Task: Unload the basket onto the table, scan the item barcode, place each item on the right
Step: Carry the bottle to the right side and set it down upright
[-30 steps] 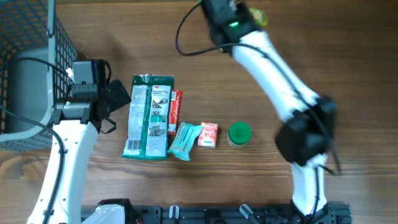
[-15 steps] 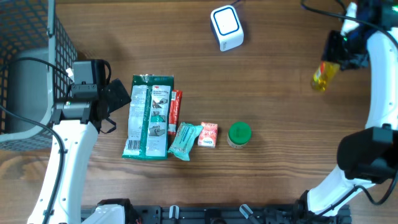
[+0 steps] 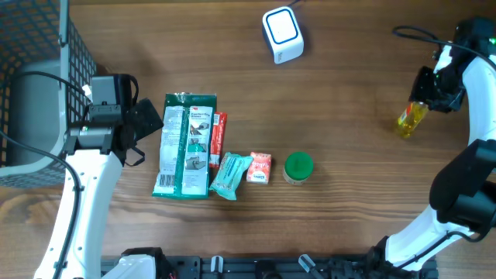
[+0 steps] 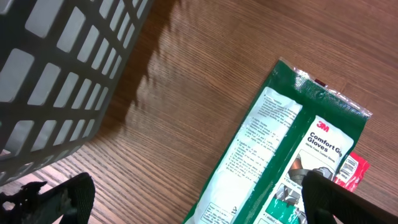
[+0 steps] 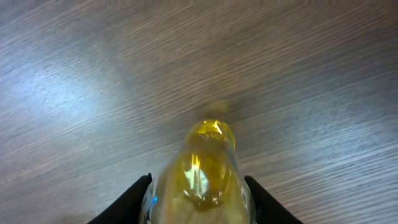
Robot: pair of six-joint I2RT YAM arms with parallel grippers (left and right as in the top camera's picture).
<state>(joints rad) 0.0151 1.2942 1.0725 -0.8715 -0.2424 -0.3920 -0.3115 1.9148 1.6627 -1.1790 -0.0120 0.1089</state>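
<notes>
A small yellow bottle hangs over the right side of the table, with my right gripper shut on it. In the right wrist view the bottle fills the space between both black fingers, its far end pointing at the wood. The white barcode scanner sits at the back middle, well left of the bottle. My left gripper stands wide open beside the top left of a green glove packet. In the left wrist view the gripper holds nothing, and the packet lies under it.
A red packet, a teal pouch, a small pink box and a green-lidded jar lie in a row mid-table. A wire basket stands at the far left, close to the left arm.
The right arm has swung from the scanner area to the far right edge, carrying the yellow bottle, and then a little nearer. The left arm has not moved.
</notes>
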